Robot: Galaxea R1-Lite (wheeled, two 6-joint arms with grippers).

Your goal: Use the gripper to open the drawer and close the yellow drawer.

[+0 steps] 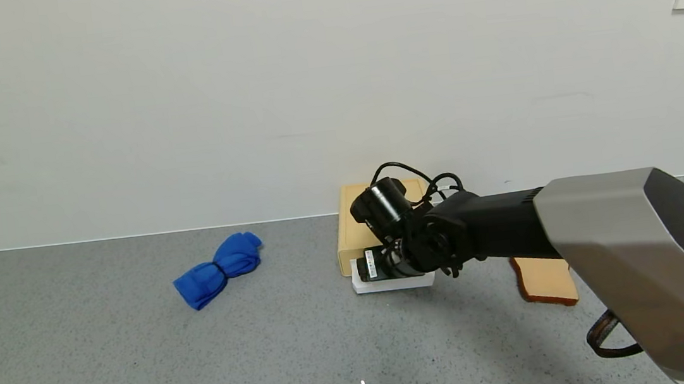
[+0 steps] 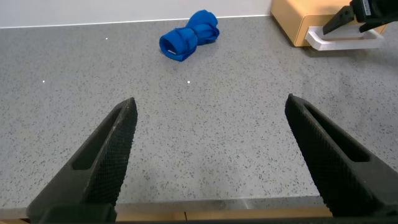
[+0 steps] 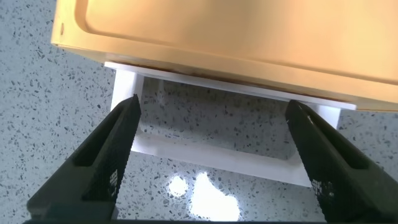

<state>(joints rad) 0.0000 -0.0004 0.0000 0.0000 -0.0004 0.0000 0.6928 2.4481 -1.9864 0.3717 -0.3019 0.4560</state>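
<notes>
The pale yellow-tan box with the drawer (image 1: 356, 232) stands against the wall, and its white loop handle (image 1: 390, 285) points toward me. My right gripper (image 1: 388, 271) hangs over the handle, fingers pointing down. In the right wrist view the gripper (image 3: 212, 102) is open, with the handle (image 3: 211, 158) lying between its two fingers and the drawer front (image 3: 217, 37) just beyond. The drawer looks pushed in. My left gripper (image 2: 211, 99) is open and empty, well above the table near its front edge. It is out of the head view.
A blue knotted cloth (image 1: 220, 268) lies left of the box. A tan toast-shaped slice (image 1: 545, 279) lies right of it, partly under my right arm. The left wrist view shows the cloth (image 2: 188, 36), the box (image 2: 298, 18) and the handle (image 2: 345, 42).
</notes>
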